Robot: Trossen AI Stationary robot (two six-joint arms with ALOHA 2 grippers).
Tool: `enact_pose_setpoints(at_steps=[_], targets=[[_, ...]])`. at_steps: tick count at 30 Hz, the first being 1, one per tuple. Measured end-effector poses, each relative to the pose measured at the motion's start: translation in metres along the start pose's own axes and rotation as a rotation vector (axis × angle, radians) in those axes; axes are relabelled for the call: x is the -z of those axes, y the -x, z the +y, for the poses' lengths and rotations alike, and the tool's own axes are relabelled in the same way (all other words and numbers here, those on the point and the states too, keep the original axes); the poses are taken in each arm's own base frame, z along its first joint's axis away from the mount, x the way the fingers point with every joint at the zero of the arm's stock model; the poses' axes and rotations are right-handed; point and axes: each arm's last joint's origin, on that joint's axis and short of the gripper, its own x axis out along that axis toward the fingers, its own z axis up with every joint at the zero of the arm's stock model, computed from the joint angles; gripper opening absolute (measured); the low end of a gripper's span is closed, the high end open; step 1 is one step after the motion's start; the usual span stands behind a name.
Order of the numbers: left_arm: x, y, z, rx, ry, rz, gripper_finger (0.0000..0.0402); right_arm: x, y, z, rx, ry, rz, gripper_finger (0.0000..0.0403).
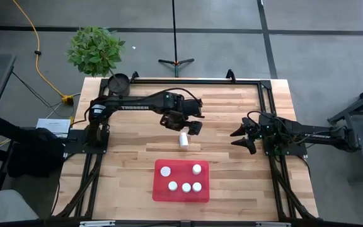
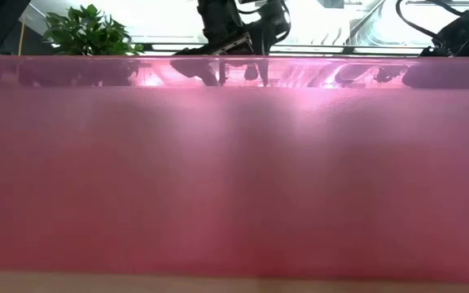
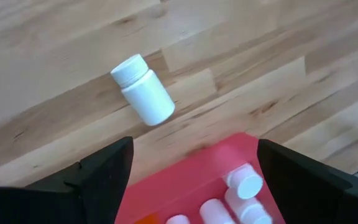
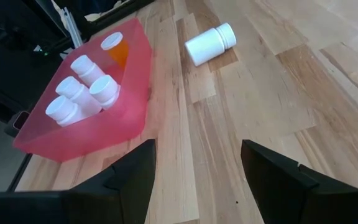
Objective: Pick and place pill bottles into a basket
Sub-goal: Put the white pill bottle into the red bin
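The left gripper (image 1: 191, 123) hovers at centre with jaws apart over a white bottle (image 1: 183, 139) lying on its side on the worktop (image 1: 131, 151), at twelve o'clock from the red basket (image 1: 180, 196) holding five bottles; next comes a descent and grasp. The right gripper (image 1: 241, 138) waits at three o'clock, jaws apart. A plant (image 1: 95, 49) stands at eleven o'clock on the worktop's corner

- Five bottles (image 1: 181, 179) standing inside basket (image 1: 158, 193), near front edge of tabletop (image 1: 232, 170).
- One bottle (image 1: 183, 139) lying on its side on tabletop, just behind basket.
- Left gripper (image 1: 188, 123) above lying bottle, slightly behind.
- Right gripper (image 1: 239, 139) well apart, toward right edge.
- Pot (image 1: 118, 82) at rear left corner.
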Motion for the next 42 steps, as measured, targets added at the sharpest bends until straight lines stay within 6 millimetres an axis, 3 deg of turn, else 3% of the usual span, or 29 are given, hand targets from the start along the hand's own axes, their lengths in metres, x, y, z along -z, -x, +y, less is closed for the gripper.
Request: enact_pose_setpoints(at_steps=[8,15,25,42], targets=[[-0.001,-0.006,0.0,-0.018,0.092,0.0,0.0374,0.0,0.0,0.0,0.001,0.003,-0.001,0.0226],[0.002,-0.022,0.008,-0.141,0.18,0.072,0.0374,0.0,0.0,0.0,0.002,0.004,-0.001,0.0226],[-0.003,-0.035,0.0,-0.089,0.234,0.05,0.0374,0.0,0.0,0.0,0.004,0.009,-0.004,0.0226],[-0.004,-0.086,-0.006,-0.129,0.277,0.09,0.0374,-0.001,0.0,0.0,0.0,0.01,-0.009,0.0226]])
